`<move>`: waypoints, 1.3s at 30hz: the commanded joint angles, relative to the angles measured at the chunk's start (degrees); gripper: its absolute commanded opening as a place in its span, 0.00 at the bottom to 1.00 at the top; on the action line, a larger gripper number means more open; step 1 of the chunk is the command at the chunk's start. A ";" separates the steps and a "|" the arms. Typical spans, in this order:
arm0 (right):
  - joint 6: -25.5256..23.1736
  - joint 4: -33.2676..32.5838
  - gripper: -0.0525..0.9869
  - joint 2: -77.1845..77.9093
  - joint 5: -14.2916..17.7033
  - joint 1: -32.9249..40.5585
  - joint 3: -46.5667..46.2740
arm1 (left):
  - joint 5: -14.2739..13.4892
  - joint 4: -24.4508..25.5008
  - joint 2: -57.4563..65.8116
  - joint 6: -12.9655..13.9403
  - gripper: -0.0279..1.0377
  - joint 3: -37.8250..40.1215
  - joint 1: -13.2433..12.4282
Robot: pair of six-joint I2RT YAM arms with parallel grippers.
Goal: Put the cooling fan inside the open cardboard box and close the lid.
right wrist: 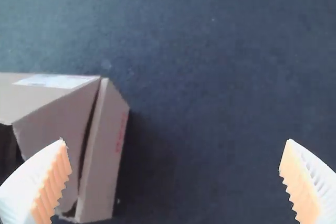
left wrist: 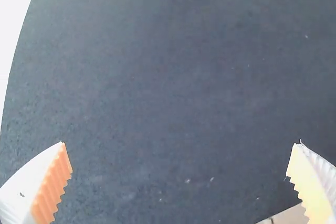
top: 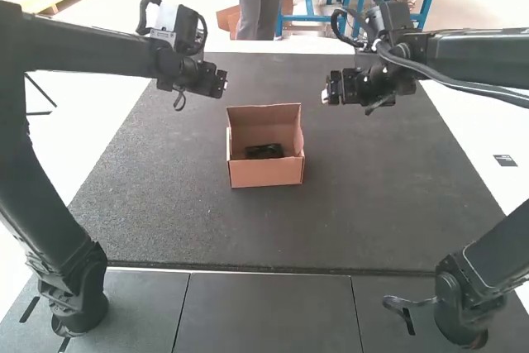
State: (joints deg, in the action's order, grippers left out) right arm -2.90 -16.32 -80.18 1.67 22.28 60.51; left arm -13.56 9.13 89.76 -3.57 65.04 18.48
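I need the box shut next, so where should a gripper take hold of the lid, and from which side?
Grip the lid by its free top edge, coming from above. It stands about upright at the far side of the box, so that thin edge is exposed and can likely be swung forward over the fan.

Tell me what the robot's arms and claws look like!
The left arm and right arm are thick, black and jointed. Black cables loop by the right wrist. The fingers are white, ribbed and pointed, with orange toothed pads.
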 commanded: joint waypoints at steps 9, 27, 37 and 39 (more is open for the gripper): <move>-0.53 0.23 0.92 5.30 -0.53 -6.90 1.01 | 1.78 4.85 3.06 -0.65 0.94 5.01 7.18; -1.41 -4.95 0.92 5.39 -4.13 -10.68 4.97 | 4.95 11.35 4.02 -1.26 0.94 -3.07 15.71; -1.85 -6.89 0.92 6.62 -5.36 -12.09 3.91 | 0.64 4.06 5.43 0.32 0.94 -10.46 17.29; -1.85 -6.89 0.92 6.97 -5.36 -12.09 3.65 | 0.11 3.97 5.34 0.50 0.94 -10.37 17.20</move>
State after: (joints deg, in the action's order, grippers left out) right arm -4.08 -23.42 -75.92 -2.83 11.11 63.68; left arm -10.85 13.21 93.86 -4.12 55.55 35.53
